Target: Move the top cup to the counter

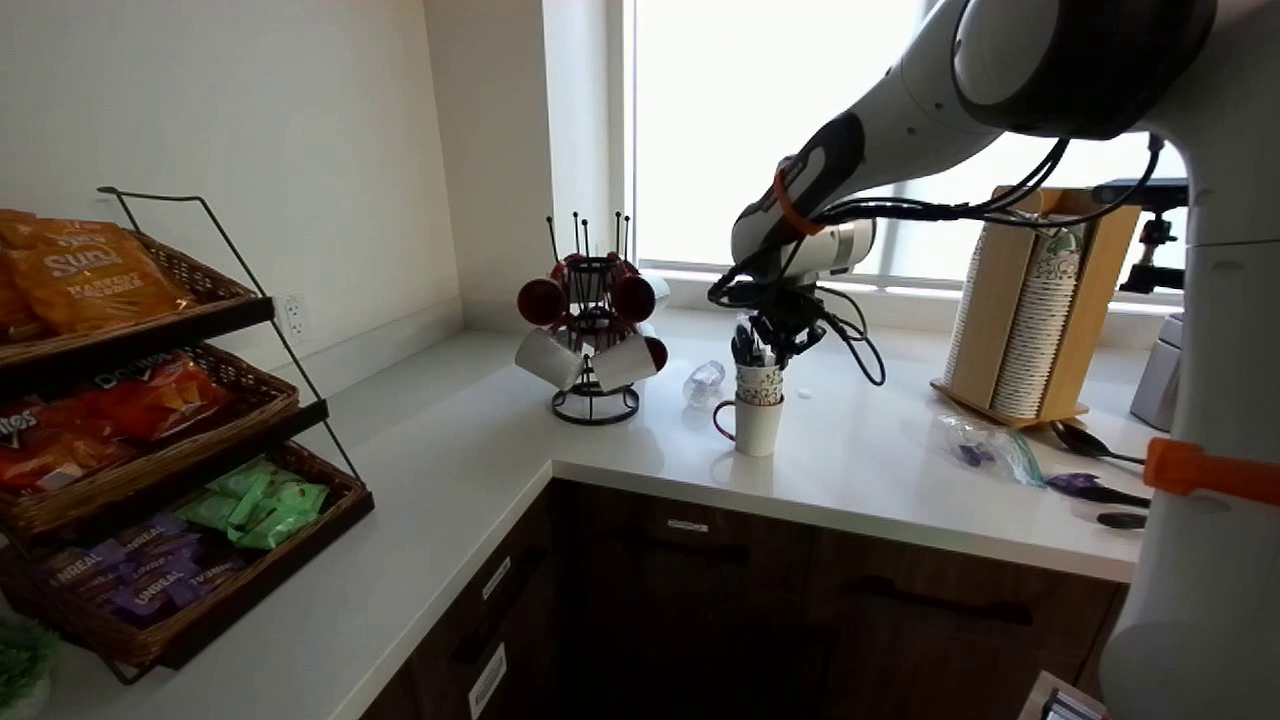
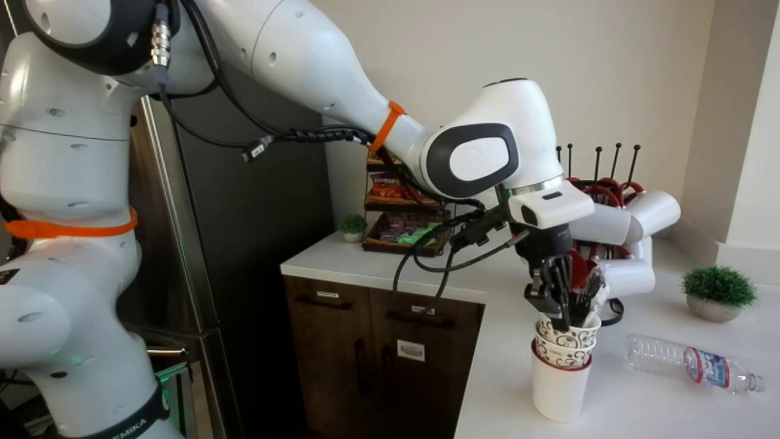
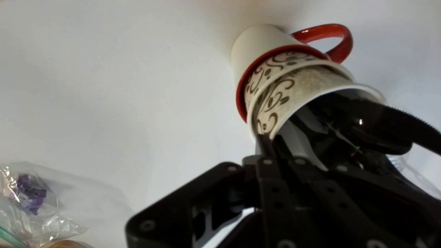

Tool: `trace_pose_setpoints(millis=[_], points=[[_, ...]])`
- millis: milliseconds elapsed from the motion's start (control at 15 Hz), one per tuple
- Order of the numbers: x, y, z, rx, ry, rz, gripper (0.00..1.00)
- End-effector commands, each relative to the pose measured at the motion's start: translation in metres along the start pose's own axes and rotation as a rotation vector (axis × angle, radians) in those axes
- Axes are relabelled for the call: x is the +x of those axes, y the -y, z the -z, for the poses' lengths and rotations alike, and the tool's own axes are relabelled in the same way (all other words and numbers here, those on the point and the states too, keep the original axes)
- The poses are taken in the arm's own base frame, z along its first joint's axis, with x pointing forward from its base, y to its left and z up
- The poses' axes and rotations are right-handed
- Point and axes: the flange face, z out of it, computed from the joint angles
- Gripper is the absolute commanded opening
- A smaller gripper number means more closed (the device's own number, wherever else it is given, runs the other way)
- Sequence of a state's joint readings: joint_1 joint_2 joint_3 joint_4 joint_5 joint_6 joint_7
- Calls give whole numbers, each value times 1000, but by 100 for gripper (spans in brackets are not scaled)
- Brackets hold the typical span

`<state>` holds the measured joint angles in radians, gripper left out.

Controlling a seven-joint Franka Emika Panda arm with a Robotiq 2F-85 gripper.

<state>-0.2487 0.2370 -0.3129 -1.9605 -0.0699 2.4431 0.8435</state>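
The top cup (image 2: 582, 337), a patterned paper cup, is nested in another patterned paper cup (image 2: 563, 355). Both sit inside a white mug (image 2: 559, 390) with a red rim and handle, upright on the white counter (image 1: 870, 470). Dark utensils (image 2: 588, 299) stand in the top cup. My gripper (image 2: 560, 323) points down at the stack. In the wrist view, the fingers (image 3: 272, 141) pinch the rim of the top cup (image 3: 296, 89), one outside and one inside. The inner fingertip is partly hidden.
A mug rack (image 1: 590, 330) stands beside the stack. A plastic bottle (image 2: 688, 364) lies on the counter near it. A plant (image 2: 719, 292) stands farther back. A wooden cup holder (image 1: 1010, 310), plastic bag (image 1: 985, 447) and black spoons (image 1: 1085, 440) lie toward the arm's base.
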Motion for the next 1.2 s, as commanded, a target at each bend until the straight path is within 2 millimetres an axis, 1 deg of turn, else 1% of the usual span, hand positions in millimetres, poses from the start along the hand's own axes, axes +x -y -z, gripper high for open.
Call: trace_pose_setpoints(millis=[0, 267, 867, 1000, 1133], points=[[9, -6, 23, 32, 25, -50, 1], [18, -9, 42, 77, 16, -99, 1], [36, -24, 104, 181, -9, -189, 1], [41, -29, 116, 195, -27, -212, 1], [49, -34, 122, 206, -58, -244, 1]])
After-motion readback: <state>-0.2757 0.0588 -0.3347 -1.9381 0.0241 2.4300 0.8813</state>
